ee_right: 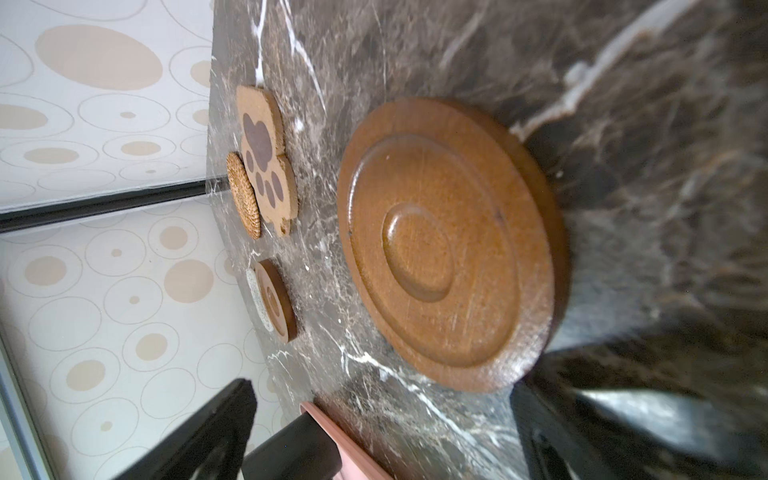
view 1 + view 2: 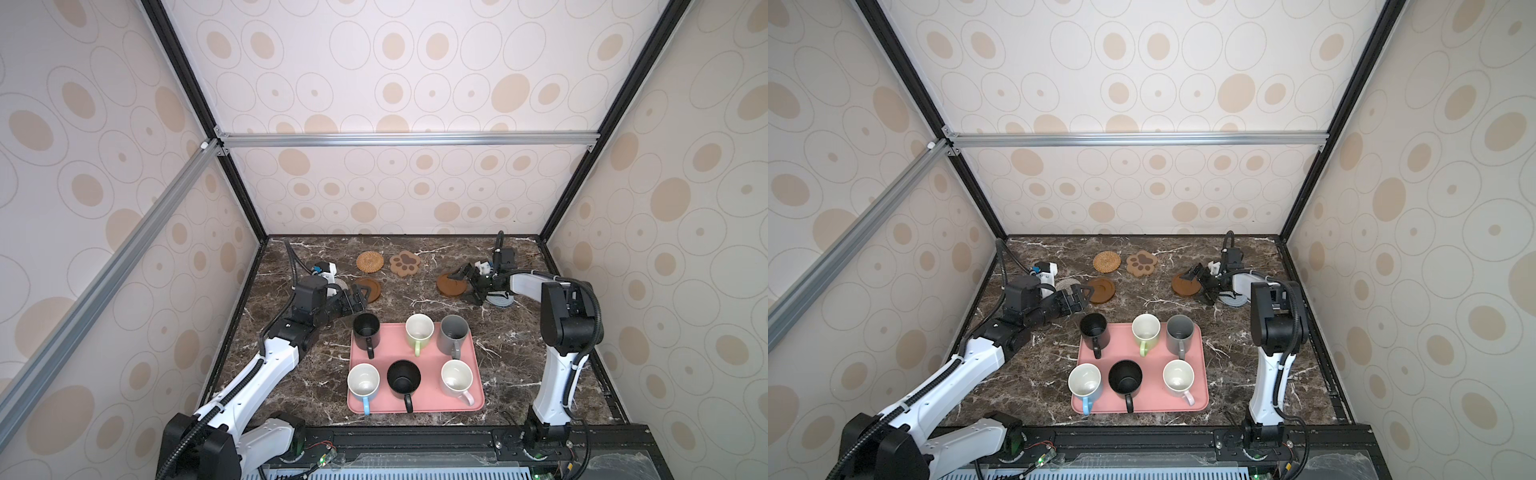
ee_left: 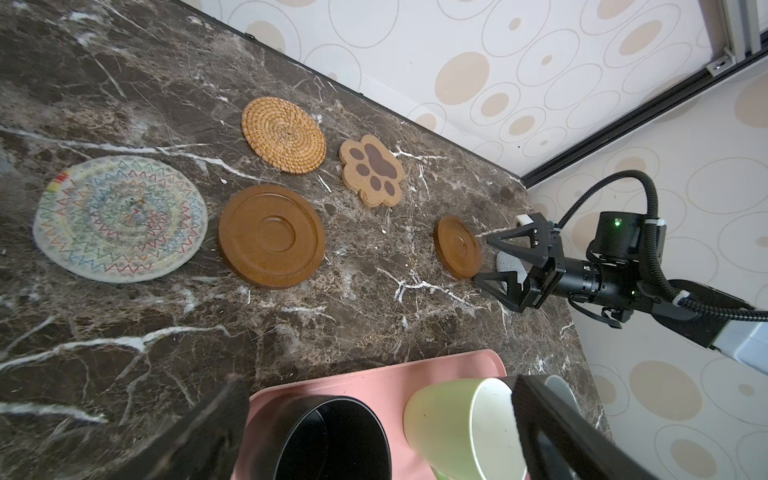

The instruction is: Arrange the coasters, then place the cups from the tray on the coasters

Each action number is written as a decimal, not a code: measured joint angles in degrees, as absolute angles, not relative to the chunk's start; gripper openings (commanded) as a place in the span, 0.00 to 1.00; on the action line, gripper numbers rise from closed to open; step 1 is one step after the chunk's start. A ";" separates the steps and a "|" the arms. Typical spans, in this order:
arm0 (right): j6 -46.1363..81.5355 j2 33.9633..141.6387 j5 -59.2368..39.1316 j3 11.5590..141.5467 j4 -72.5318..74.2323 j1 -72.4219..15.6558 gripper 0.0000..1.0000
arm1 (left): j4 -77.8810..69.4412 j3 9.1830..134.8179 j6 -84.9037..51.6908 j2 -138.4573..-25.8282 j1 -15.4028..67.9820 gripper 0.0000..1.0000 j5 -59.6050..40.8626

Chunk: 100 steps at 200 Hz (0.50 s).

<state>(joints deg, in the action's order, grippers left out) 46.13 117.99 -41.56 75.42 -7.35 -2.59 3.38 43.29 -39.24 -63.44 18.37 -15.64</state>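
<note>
1. The coasters lie flat on the marble table (image 2: 324, 382), all behind the tray (image 2: 432, 357). The rattan round (image 2: 370, 262) and the paw-shaped mat (image 2: 404, 263) sit side by side at the back.
2. Nearer the tray, on the left, the beige woven round (image 3: 120, 218) lies just beside the left wooden disc (image 3: 272, 236). On the right, the right wooden disc (image 2: 449, 286) has the grey-blue woven round (image 2: 503, 302) just beyond it, mostly hidden under the right arm (image 2: 528, 284).
3. Six cups stand upright on the tray in two rows. The back row is the far black cup (image 2: 366, 328), the green cup (image 2: 419, 328) and the grey cup (image 2: 454, 330). The front row is the blue cup (image 2: 363, 380), the near black cup (image 2: 403, 378) and the pink cup (image 2: 457, 378).
4. The left gripper (image 2: 360, 300) is spread wide and empty by the tray's far left corner, next to the far black cup.
5. The right gripper (image 2: 462, 286) is also spread wide and empty at the right wooden disc's edge. Whether it touches the disc cannot be told.
</note>
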 measured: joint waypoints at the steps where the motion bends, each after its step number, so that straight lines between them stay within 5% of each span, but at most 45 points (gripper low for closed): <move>1: 46.22 118.02 -41.56 75.40 -7.25 -2.59 1.00 | 3.38 43.29 -39.27 -63.44 18.37 1.00 -15.64; 100: 56.66 121.23 -41.10 75.55 5.52 -4.89 1.00 | 3.03 43.07 -39.68 -63.44 18.37 1.00 -15.62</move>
